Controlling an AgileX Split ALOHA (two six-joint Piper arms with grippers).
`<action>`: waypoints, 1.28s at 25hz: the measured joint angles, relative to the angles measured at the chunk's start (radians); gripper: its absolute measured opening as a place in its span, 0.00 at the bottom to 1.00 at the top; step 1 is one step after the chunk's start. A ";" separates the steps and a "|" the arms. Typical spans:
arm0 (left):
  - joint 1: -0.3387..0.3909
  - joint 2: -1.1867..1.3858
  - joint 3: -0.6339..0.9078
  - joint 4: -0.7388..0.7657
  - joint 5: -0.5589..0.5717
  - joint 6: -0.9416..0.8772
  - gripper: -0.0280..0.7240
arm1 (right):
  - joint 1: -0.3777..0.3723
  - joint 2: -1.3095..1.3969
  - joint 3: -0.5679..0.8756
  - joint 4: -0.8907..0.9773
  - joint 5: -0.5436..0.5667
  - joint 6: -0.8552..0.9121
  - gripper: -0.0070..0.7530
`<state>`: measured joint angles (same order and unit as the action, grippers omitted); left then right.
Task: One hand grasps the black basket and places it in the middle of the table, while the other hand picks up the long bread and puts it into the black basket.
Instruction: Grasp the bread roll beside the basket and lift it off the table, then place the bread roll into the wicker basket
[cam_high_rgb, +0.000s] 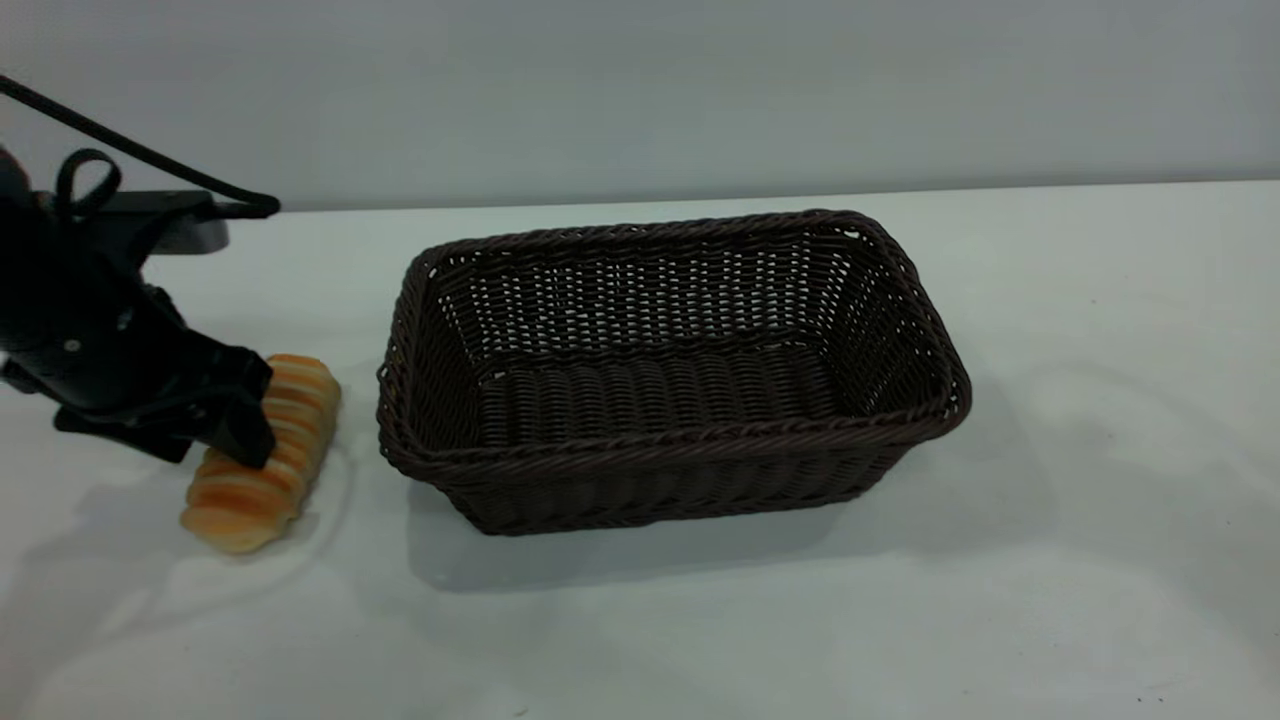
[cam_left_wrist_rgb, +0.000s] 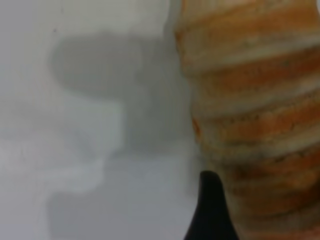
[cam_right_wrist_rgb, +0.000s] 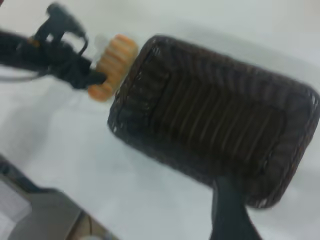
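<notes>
The black basket (cam_high_rgb: 670, 400) stands upright and empty in the middle of the table (cam_high_rgb: 1100, 450); it also shows in the right wrist view (cam_right_wrist_rgb: 215, 120). The long bread (cam_high_rgb: 300, 400) lies on the table just left of the basket, and fills one side of the left wrist view (cam_left_wrist_rgb: 255, 100). My left gripper (cam_high_rgb: 250, 425) is down over the middle of the bread, touching it. My right gripper (cam_right_wrist_rgb: 227, 210) is out of the exterior view; in its wrist view it hovers above the table beside a corner of the basket, apart from it.
The left arm (cam_high_rgb: 90, 330) with its cable reaches in from the table's left edge. A grey wall runs behind the table. A grey base part (cam_right_wrist_rgb: 35, 215) sits at the table's edge in the right wrist view.
</notes>
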<state>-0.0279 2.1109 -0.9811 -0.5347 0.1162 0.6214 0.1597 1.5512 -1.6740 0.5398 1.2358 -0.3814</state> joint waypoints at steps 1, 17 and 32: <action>0.000 0.013 -0.016 -0.001 0.001 0.000 0.81 | 0.000 -0.044 0.041 -0.003 0.002 -0.001 0.60; 0.000 0.033 -0.084 -0.024 0.064 0.026 0.17 | 0.000 -0.759 0.867 -0.278 -0.006 0.077 0.60; -0.178 -0.354 -0.083 -0.252 0.139 0.071 0.17 | 0.000 -1.336 1.196 -0.481 -0.109 0.269 0.60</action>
<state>-0.2054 1.7572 -1.0638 -0.7867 0.2548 0.6928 0.1597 0.2147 -0.4776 0.0584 1.1272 -0.1125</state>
